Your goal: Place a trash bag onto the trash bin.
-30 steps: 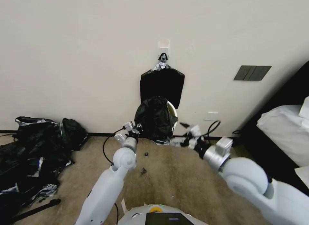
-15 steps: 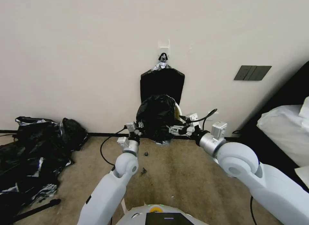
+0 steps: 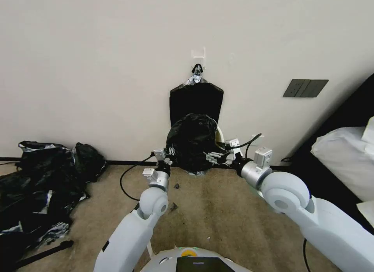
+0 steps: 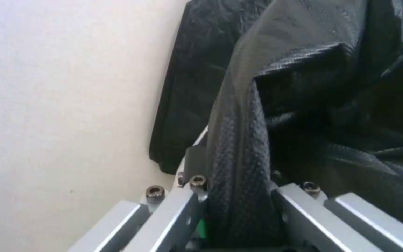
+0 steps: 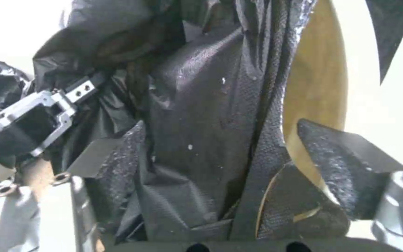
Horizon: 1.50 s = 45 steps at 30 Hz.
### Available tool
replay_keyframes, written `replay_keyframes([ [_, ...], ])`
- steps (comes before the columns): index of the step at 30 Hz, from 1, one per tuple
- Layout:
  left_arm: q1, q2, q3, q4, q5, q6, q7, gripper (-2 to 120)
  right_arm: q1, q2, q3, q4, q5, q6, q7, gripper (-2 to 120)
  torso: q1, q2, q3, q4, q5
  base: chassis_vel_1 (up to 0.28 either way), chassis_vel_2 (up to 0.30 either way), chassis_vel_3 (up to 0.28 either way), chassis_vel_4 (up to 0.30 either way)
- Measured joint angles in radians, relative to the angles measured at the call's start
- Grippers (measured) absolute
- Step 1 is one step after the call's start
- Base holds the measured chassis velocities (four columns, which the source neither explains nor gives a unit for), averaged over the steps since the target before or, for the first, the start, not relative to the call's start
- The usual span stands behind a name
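Head view, step: The trash bag (image 3: 191,141) hangs draped over the trash bin (image 3: 220,135), which stands on the carpeted floor (image 3: 202,209) at its far edge, against the wall (image 3: 97,69). A sliver of cream rim shows on the right. The left hand (image 3: 169,153) and the right hand (image 3: 212,156) flank the bag low on either side, apparently spreading its mouth over the rim.

Head view, room: A flat black bundle (image 3: 196,100) hangs from a wall hook behind the bin. A heap of black sheeting (image 3: 43,186) lies along the floor's left edge. White bedding (image 3: 346,155) is at the right.

Left wrist view, grip: The left hand (image 4: 239,206) is clamped on a thick fold of the trash bag (image 4: 332,105).

Right wrist view, grip: The right hand (image 5: 220,168) stands spread, with a strip of the trash bag (image 5: 201,115) between its fingers but not pinched. The trash bin (image 5: 316,91) shows its bare inner wall beside it.

Next move, a judgement: The uncovered right rim likely needs the film drawn across and down, gently, since thin plastic may slip or tear.
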Motion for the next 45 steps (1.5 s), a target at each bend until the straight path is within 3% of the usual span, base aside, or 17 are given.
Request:
replay_keyframes([
  [2, 0.001, 0.000, 0.000, -0.001, 0.000, 0.000, 0.002, 0, -0.001, 0.000, 0.001, 0.000, 0.011, 0.000, 0.000, 76, 0.000, 0.000, 0.000, 0.0000, 0.0000, 0.000, 0.000, 0.000, 0.000],
  [8, 0.002, -0.001, 0.001, -0.005, -0.002, 0.000, 0.007, 0, -0.006, -0.001, 0.005, 0.001, 0.054, 0.004, -0.003, 50, 0.000, 0.000, 0.000, 0.0000, -0.0001, 0.000, 0.000, 0.000, 0.000],
  [16, -0.001, -0.001, 0.001, -0.005, -0.004, 0.000, 0.006, 0, -0.012, 0.000, 0.004, 0.008, 0.058, 0.013, -0.003, 28, 0.000, 0.000, 0.000, -0.0001, 0.0000, 0.000, 0.000, 0.000, 0.000],
  [20, -0.007, -0.004, 0.007, 0.002, -0.004, 0.003, 0.005, 0, -0.015, -0.002, 0.004, 0.013, 0.062, 0.023, 0.002, 6, 0.000, 0.000, 0.000, -0.0001, -0.0001, 0.000, 0.000, 0.000, 0.000],
  [23, -0.008, -0.006, 0.009, 0.005, -0.005, 0.005, 0.004, 0, -0.017, 0.000, 0.005, 0.018, 0.067, 0.026, 0.009, 0, 0.000, 0.000, 0.000, -0.0001, -0.0001, 0.000, 0.000, 0.000, 0.000],
  [32, -0.011, -0.012, -0.014, 0.020, -0.114, 0.039, -0.019, 0, -0.053, -0.007, 0.042, 0.034, 0.073, 0.033, 0.052, 0, 0.000, 0.000, 0.000, 0.0000, -0.0001, 0.000, 0.000, 0.000, 0.000],
  [36, -0.007, -0.011, -0.038, 0.025, -0.232, 0.074, -0.035, 0, -0.064, -0.022, 0.075, 0.033, 0.080, 0.036, 0.078, 0, 0.000, 0.000, 0.000, -0.0001, -0.0001, 0.000, 0.000, 0.000, 0.000],
  [45, -0.001, -0.006, -0.055, 0.026, -0.322, 0.106, -0.038, 0, -0.053, -0.033, 0.098, -0.002, 0.090, 0.043, 0.086, 0, 0.000, 0.000, 0.000, 0.0000, -0.0001, 0.000, 0.000, 0.000, 0.000],
])
